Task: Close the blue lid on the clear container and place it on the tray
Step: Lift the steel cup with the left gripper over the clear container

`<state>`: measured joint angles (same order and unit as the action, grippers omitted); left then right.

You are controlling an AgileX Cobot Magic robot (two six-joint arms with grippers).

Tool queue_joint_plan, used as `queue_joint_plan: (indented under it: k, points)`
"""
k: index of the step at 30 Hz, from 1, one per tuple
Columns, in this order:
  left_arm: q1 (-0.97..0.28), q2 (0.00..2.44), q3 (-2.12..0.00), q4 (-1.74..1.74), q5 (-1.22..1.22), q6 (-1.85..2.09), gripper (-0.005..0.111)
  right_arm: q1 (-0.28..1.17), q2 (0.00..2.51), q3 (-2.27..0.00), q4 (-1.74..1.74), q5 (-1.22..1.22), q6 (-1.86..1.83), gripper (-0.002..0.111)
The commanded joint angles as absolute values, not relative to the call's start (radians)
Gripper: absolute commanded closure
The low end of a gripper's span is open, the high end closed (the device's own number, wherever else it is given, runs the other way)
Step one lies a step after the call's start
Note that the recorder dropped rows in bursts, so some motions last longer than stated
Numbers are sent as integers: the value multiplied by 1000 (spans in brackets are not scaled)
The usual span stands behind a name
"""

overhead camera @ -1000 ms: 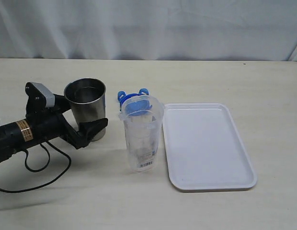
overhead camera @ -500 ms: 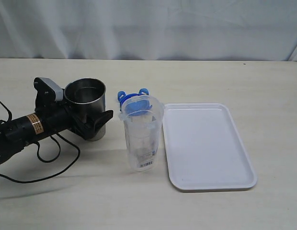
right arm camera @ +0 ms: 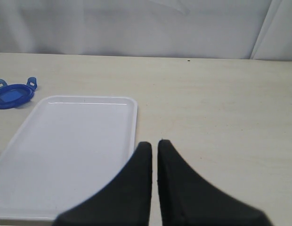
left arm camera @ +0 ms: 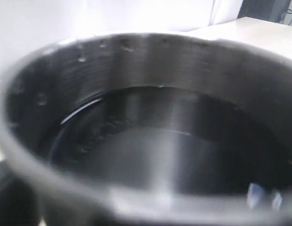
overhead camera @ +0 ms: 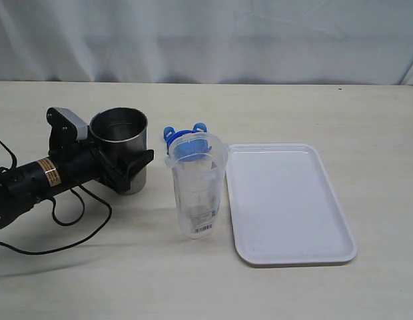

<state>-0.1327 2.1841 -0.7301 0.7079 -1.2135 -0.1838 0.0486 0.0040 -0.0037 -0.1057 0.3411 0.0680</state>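
The clear container stands upright and uncovered left of the white tray. The blue lid lies flat on the table just behind the container, partly seen through it; the right wrist view shows the blue lid beyond the tray. My left gripper lies low around a grey steel cup, its near finger along the cup's wall and its far finger hidden. That cup fills the left wrist view. My right gripper is shut on nothing, short of the tray's front.
A black cable trails from the left arm across the table's front left. The steel cup stands a short way left of the container. A white curtain closes off the back of the table.
The left gripper slid right around the steel cup a second ago, and its near finger has since drawn in towards the cup's wall. Container, lid and tray have not moved.
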Motion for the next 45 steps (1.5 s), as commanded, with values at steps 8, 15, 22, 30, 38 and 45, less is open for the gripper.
queue_joint_plan:
  k: [8,15,22,30,38,45]
  points:
    - [-140,2188,-733,744,-1221,-185,107,46,0,0,-113,342,69,104]
    - [-140,2182,-740,744,-1221,-185,107,46,0,0,-113,342,69,104]
    - [-140,2178,-783,759,-1221,-218,107,46,0,0,-113,342,69,104]
    - [-140,2119,-812,768,-1221,-253,107,46,0,0,-113,342,69,104]
    - [-140,2046,-844,777,-1221,-326,107,46,0,0,-113,342,69,104]
    - [-217,2036,-929,772,-1221,-331,107,46,0,0,-113,342,69,104]
